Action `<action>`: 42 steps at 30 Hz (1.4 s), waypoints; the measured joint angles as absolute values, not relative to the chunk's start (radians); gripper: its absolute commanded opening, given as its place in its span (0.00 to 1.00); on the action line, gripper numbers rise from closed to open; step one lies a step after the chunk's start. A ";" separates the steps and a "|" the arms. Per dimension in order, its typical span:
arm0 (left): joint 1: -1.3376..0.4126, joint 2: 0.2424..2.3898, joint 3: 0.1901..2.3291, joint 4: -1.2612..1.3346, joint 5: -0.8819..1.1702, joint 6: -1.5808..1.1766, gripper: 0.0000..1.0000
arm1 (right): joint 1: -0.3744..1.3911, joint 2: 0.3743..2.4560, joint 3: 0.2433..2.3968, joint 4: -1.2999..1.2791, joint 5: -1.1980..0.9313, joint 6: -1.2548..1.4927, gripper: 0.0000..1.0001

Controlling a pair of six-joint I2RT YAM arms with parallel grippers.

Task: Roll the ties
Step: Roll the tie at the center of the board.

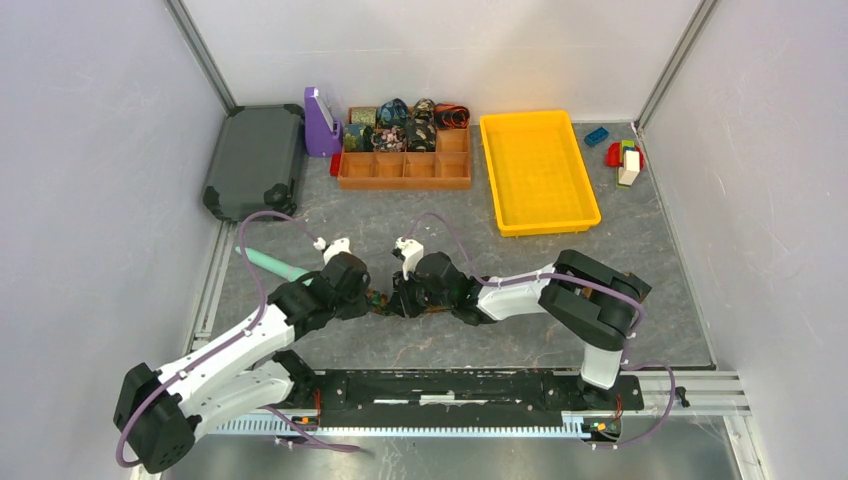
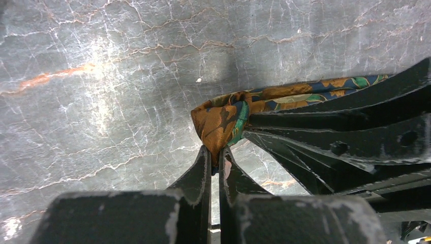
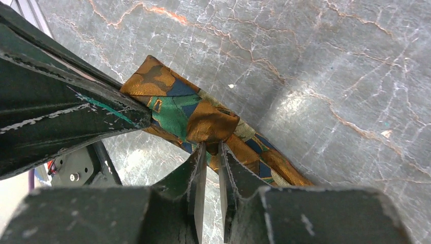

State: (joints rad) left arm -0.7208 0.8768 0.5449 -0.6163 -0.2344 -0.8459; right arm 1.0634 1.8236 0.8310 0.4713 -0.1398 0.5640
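An orange, blue and green patterned tie (image 1: pixel 382 300) lies on the grey marble table between the two grippers. My left gripper (image 1: pixel 365 292) is shut on a folded end of the tie (image 2: pixel 219 119), pinching the fabric between its fingertips. My right gripper (image 1: pixel 400 298) is shut on a fold of the same tie (image 3: pixel 211 124), whose strip runs off to the lower right. The right arm's fingers fill the right side of the left wrist view. Several rolled ties (image 1: pixel 392 125) sit in the brown compartment tray (image 1: pixel 405 168) at the back.
A yellow tray (image 1: pixel 538 170) stands right of the brown tray. A dark grey case (image 1: pixel 255 160) and a purple holder (image 1: pixel 320 122) are at the back left. A teal tapered stick (image 1: pixel 272 263) lies by the left arm. Coloured toy blocks (image 1: pixel 622 155) sit at the back right.
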 measured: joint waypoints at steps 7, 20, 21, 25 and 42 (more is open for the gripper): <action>-0.723 0.941 0.626 -0.691 -0.241 -0.817 0.02 | 1.067 1.817 0.837 0.450 -0.146 0.556 0.25; -0.726 0.965 0.630 -0.728 -0.257 -0.810 0.02 | 1.053 1.713 0.840 0.383 -0.096 0.523 0.26; -0.726 0.965 0.630 -0.729 -0.257 -0.810 0.02 | 1.053 1.723 0.846 0.385 -0.097 0.524 0.25; -0.727 0.970 0.643 -0.731 -0.257 -0.809 0.02 | 1.055 1.784 0.870 0.396 -0.106 0.530 0.25; -0.739 1.033 0.685 -0.736 -0.255 -0.791 0.02 | 1.080 1.894 0.906 0.448 -0.154 0.561 0.25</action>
